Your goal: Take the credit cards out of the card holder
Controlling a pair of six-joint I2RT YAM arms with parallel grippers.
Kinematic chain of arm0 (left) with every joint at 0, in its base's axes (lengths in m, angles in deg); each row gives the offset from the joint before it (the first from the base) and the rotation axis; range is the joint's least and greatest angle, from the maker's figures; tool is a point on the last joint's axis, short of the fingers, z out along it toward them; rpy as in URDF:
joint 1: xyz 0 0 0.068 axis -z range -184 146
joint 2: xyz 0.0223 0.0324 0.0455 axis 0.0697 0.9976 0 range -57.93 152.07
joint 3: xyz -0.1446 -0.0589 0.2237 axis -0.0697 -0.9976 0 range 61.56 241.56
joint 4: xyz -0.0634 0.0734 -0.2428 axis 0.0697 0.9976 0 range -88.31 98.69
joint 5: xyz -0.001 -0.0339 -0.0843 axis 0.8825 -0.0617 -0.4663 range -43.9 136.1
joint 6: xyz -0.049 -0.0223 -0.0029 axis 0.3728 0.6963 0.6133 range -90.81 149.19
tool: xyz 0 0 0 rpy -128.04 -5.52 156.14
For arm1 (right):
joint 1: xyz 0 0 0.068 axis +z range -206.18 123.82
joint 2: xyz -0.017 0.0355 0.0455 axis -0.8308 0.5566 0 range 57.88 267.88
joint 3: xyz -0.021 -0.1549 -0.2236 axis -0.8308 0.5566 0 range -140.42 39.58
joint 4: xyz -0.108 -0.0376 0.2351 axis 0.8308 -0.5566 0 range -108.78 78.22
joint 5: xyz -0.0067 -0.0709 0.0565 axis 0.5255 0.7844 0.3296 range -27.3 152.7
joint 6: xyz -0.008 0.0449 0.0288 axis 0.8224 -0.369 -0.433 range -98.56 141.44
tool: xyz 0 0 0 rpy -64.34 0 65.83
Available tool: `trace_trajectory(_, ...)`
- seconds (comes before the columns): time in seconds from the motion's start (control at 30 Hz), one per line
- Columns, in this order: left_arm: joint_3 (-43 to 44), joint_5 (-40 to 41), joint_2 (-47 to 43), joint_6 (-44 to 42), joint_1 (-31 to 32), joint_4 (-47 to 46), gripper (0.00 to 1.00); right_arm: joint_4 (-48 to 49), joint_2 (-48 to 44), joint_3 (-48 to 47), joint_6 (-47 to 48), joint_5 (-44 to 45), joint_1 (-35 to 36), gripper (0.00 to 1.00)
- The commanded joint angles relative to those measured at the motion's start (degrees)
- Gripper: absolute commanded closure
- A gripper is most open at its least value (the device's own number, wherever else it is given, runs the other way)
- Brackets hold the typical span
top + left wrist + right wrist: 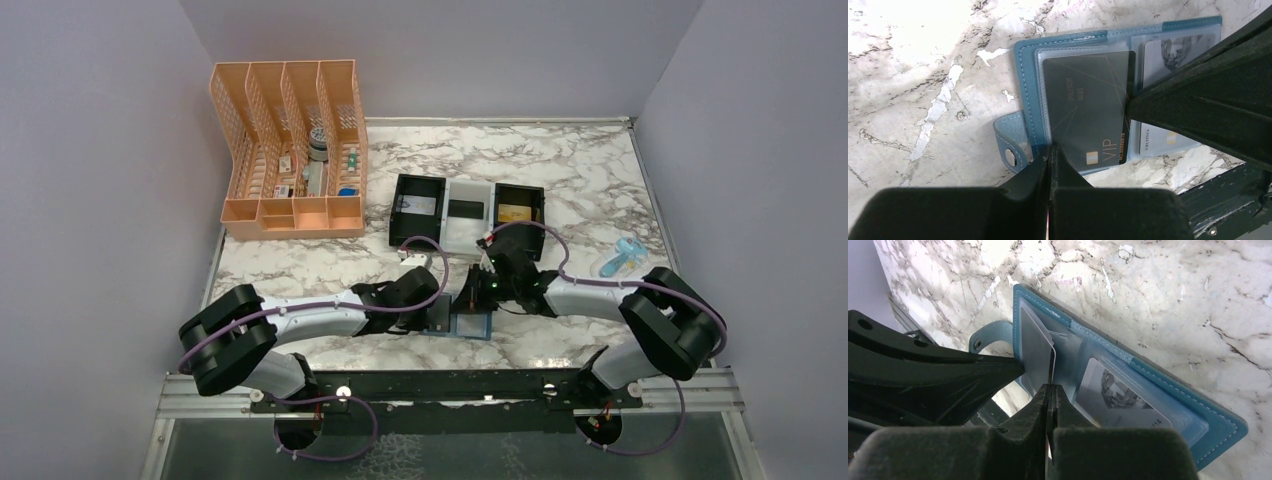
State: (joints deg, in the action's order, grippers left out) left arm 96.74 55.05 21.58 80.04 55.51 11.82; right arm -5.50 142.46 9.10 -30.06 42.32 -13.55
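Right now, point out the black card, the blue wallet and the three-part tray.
black card (1083, 105), left wrist view, middle of its face
blue wallet (1024, 90), left wrist view, stitched left border
tray (467, 188), top view, far wall of its white middle part

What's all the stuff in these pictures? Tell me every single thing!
card holder: one, teal-blue, open, near table edge
black card: one, in holder's clear pocket
pale card: one, silvery, holder's other pocket
tray: one, black-and-white, mid-table
tray cards: three, grey, black, gold, one per compartment
organiser: one, peach, back left
small blue thing: one, light blue, right side
table: one, white marble
left gripper: one, black, shut, at holder's edge
right gripper: one, black, shut on black card
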Motion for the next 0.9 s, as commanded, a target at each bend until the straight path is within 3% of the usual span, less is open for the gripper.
trace_trajectory(0.0,-2.05,-0.6,1.96,1.21,0.61,1.61,1.0,-3.31,-2.92,0.38,1.85,-4.24,-1.17,0.99)
trace_trajectory(0.27,-1.83,-0.34,1.38,-0.05,0.61,1.96,1.0,-6.97,-5.6,1.7,4.2,-3.79,-4.31,0.99)
trace_trajectory(0.47,-1.19,-1.02,2.11,-0.62,0.61,1.73,1.0,-3.56,-1.96,1.57,5.72,-6.67,-4.24,0.8)
trace_trajectory(0.67,-1.37,-3.49,2.35,0.92,0.61,0.02,1.0,-9.7,1.04,-2.18,10.57,0.12,-3.5,0.69)
trace_trajectory(0.87,-2.66,-5.81,2.31,3.68,0.61,-1.8,1.0,-15.89,3.84,-6.22,10.23,10.48,1.18,0.68)
